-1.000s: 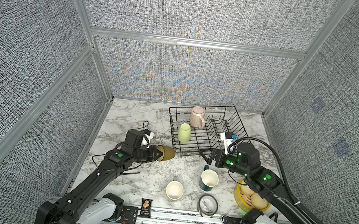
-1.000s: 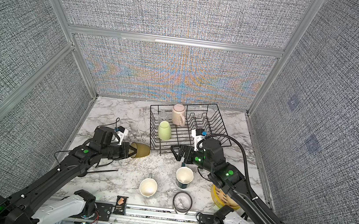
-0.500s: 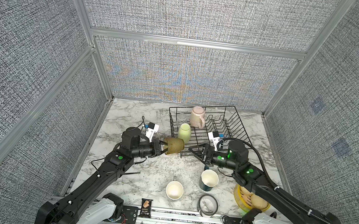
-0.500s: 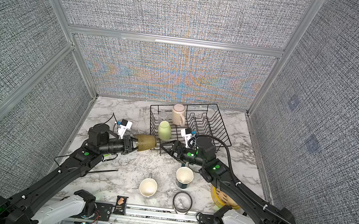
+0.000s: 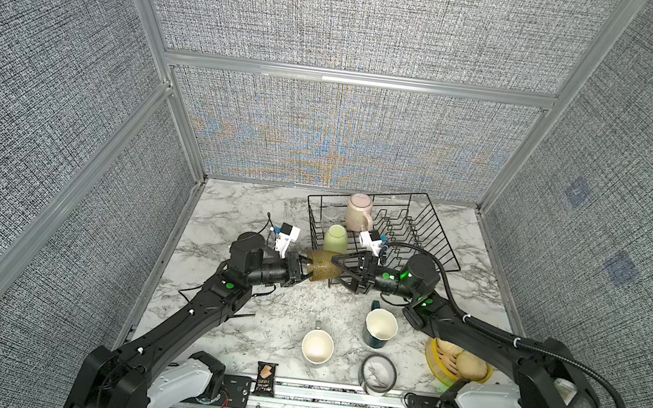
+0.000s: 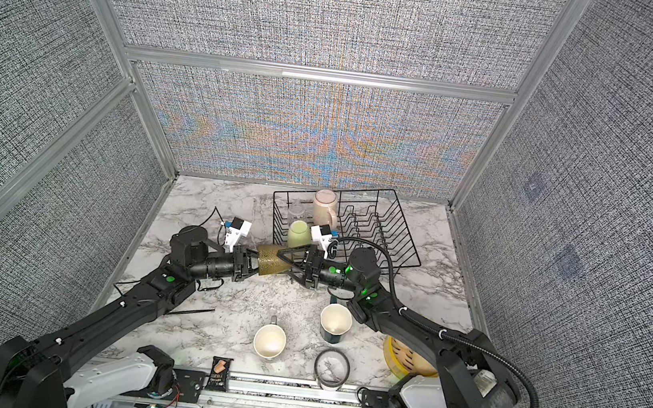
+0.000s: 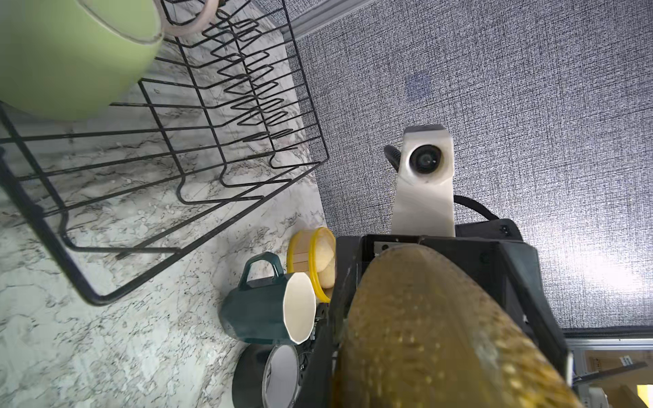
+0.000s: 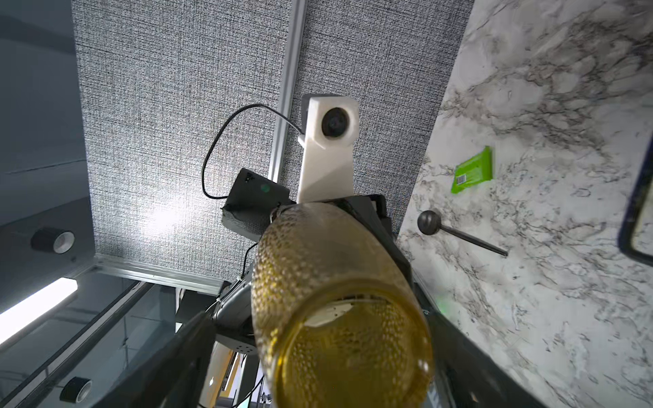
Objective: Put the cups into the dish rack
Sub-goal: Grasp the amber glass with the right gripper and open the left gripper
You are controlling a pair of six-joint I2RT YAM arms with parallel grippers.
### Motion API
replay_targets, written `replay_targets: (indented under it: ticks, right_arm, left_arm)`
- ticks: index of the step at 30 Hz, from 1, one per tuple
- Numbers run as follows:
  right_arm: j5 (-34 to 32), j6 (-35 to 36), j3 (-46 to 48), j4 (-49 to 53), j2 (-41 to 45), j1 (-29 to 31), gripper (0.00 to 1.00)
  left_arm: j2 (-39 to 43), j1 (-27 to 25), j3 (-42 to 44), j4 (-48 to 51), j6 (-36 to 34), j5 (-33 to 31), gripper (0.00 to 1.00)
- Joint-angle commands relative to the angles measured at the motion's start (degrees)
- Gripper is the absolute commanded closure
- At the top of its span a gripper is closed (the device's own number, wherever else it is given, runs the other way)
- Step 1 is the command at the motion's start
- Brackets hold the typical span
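- My left hand (image 5: 302, 271) is clamped on one end of the amber tumbler (image 5: 322, 266). It holds the glass on its side in the air, just at the near-left corner of the dish rack (image 5: 406, 226).
- My right hand (image 5: 337, 265) meets it from the opposite side with its jaws spread wide, one on either side of the tumbler's other end. I cannot tell whether they touch the glass.
- In the right wrist view the tumbler (image 8: 339, 318) points its base at the lens, with the dark fingers (image 8: 183, 353) flanking it.
- The rack sits toward the back right of the marble tabletop (image 5: 232, 211). Inside it, on the left, are the pink mug (image 5: 357, 215), the pale green mug (image 5: 335, 237) and the small clear glass (image 5: 332, 214).
- Outside the rack, on the tabletop nearer me, the dark teal mug (image 5: 379, 328) and the grey mug (image 5: 317, 346) stand mouth up, apart from each other.
- A tape ring (image 5: 377, 374) lies near the front edge, and a yellow basket (image 5: 439, 373) of buns is partly under the right arm.
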State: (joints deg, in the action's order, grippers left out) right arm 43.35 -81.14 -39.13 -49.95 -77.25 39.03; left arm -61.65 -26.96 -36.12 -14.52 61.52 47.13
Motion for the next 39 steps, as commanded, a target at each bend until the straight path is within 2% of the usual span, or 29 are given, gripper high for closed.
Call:
replay_targets:
  ticks: [1,10,16,25,29,39]
  right_arm:
    - [1.97,-1.39,-0.79,-6.66,-0.73,0.48,0.13]
    - [2.67,-0.10,-2.07,-4.31,-1.78,0.84,0.16]
    - [2.79,4.13,-3.04,1.76,-0.81,0.79,0.16]
    - [2.70,5.31,-3.06,3.05,-0.35,0.62,0.30]
    - [2.61,4.94,-2.72,2.23,-0.26,0.50,0.32]
    - [1.38,7.15,-1.37,4.47,1.78,-1.43,0.36]
  left_arm:
    - [-0.57,-0.21,-0.53,-3.11,0.68,1.25,1.00]
    - [-2.31,-1.25,-1.14,-4.39,0.45,2.82,1.00]
    - [-2.71,-1.60,-1.66,-3.56,-0.12,3.35,1.00]
    - [-3.51,-1.65,-2.90,-1.30,-1.57,3.79,1.00]
    - [-3.69,-1.65,-2.95,-0.76,-1.70,3.56,1.00]
    - [-3.58,-1.65,-3.43,5.41,-5.45,2.07,0.75]
